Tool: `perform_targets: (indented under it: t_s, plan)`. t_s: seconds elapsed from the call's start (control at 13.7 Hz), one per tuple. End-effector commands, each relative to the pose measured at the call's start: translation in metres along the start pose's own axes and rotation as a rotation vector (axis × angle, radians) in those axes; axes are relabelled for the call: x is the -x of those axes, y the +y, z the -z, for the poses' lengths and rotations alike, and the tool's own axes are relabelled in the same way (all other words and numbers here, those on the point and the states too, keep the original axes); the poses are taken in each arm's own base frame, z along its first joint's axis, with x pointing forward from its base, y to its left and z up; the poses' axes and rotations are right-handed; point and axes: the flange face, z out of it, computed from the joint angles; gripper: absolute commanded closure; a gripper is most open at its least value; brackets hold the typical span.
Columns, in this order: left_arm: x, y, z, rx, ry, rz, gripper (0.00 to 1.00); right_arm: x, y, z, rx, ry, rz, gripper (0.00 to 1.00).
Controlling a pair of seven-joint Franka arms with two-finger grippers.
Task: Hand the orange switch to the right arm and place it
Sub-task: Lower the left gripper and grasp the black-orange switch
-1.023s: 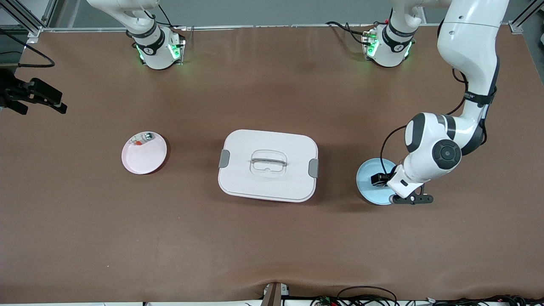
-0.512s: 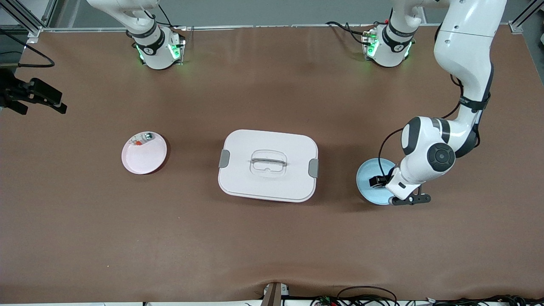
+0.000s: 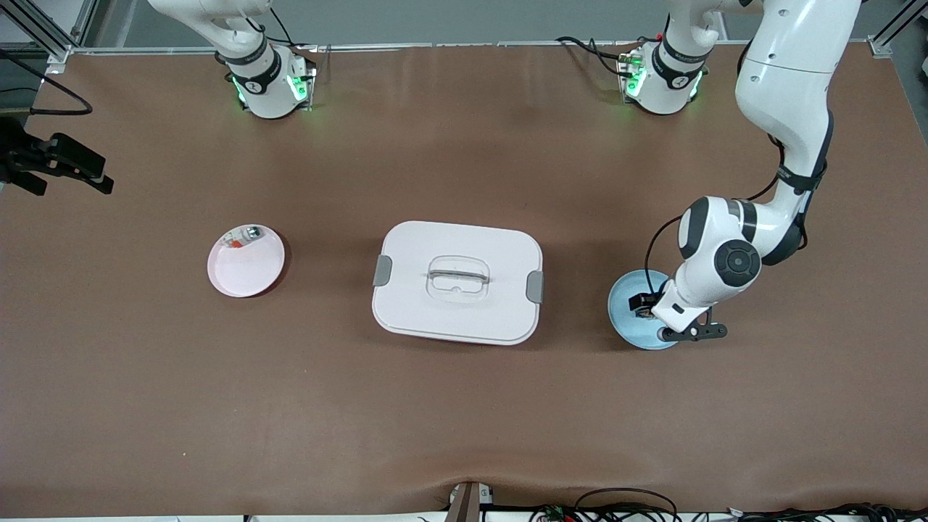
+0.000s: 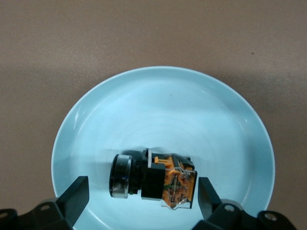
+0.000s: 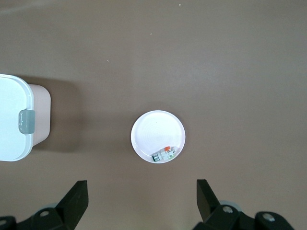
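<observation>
The white lidded box [image 3: 457, 282] sits mid-tabletop [image 3: 464, 420] and serves as the landmark here. Toward the left arm's end of the tabletop from the box lies a light blue plate [image 3: 625, 319], and the orange switch [image 4: 154, 179] rests in it, lying on its side (its dark cylindrical end with a silvery ring points one way, its orange-and-black block the other). In the front view the switch is mostly covered by the arm, with only a dark bit showing.

The left hand [image 4: 141, 194] hangs low over that blue plate, spread wide with one finger [image 4: 75, 196] on each side of the switch, and neither finger touches it. The switch is not gripped.

Toward the right arm's end of the tabletop from the box lies a pale pink plate [image 3: 250, 270], which looks white in the right wrist view. A small whitish part with red-orange and green bits [image 3: 243, 238] lies in it at the rim.

The right hand [image 5: 142, 196] waits high over bare tabletop, well apart from the box (only a corner of the box and one grey latch [image 5: 26, 120] show in its wrist view). Its fingers stand wide apart and hold nothing.
</observation>
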Motion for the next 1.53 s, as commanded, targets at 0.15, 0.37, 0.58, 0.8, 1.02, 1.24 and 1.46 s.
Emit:
perform_targets:
  t_s: [0.15,0.37,0.58,0.8,1.02,1.24,1.46]
  plan:
    - [0.001,0.001,-0.010,-0.012,0.014,-0.021,0.00,0.007,0.002,0.003,-0.006,0.003,-0.003,0.00]
    - [0.000,0.003,-0.013,-0.008,0.026,-0.022,0.00,0.006,0.004,0.003,-0.006,0.001,-0.006,0.00]
    - [-0.001,0.003,-0.012,-0.007,0.030,-0.022,0.00,0.006,0.004,0.003,-0.006,0.004,-0.006,0.00]
    - [-0.001,0.004,-0.013,-0.006,0.035,-0.024,0.34,0.006,0.004,0.003,-0.006,0.004,-0.006,0.00]
    - [-0.001,0.005,-0.013,-0.005,0.035,-0.012,0.73,0.006,0.004,0.003,-0.006,0.003,-0.006,0.00]
    - [0.000,0.009,-0.007,-0.005,0.039,-0.015,0.80,0.006,0.004,0.003,-0.006,0.004,-0.006,0.00]
    - [0.000,0.005,0.019,-0.008,0.032,-0.006,0.80,0.006,0.004,0.002,-0.006,0.003,-0.008,0.00]
